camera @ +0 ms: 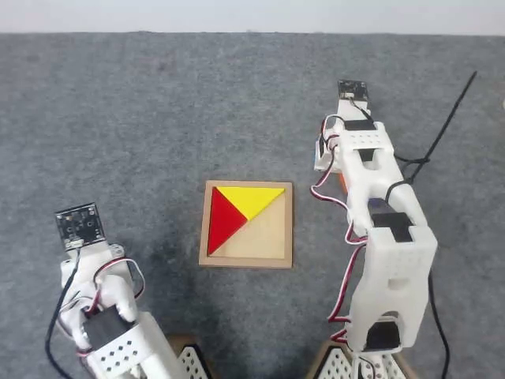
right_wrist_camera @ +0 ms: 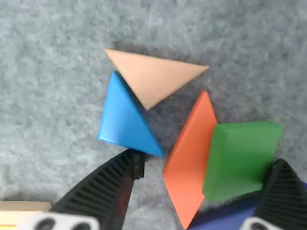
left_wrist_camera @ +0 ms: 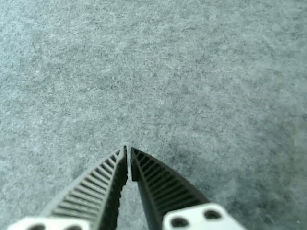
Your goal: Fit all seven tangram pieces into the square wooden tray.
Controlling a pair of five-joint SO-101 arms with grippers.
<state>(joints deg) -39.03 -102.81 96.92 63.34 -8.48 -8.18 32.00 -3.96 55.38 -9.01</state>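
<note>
The square wooden tray (camera: 246, 263) lies mid-table with a red triangle (camera: 223, 219) and a yellow triangle (camera: 250, 199) fitted in its upper left part. My right gripper (right_wrist_camera: 208, 165) is open just above loose pieces on the carpet: a tan triangle (right_wrist_camera: 151, 76), a blue triangle (right_wrist_camera: 122, 120), an orange parallelogram (right_wrist_camera: 189, 153), a green piece (right_wrist_camera: 237, 155) and a dark blue piece (right_wrist_camera: 225, 218) at the frame's edge. One finger (right_wrist_camera: 115, 187) is beside the blue triangle, the other (right_wrist_camera: 283, 189) beside the green piece. My left gripper (left_wrist_camera: 129, 152) is shut over bare carpet.
Grey carpet covers the table. The right arm (camera: 379, 213) stretches along the tray's right side, covering the loose pieces; a sliver of orange (camera: 343, 181) peeks out. The left arm (camera: 102, 316) sits at the near left. A black cable (camera: 446, 130) runs at far right.
</note>
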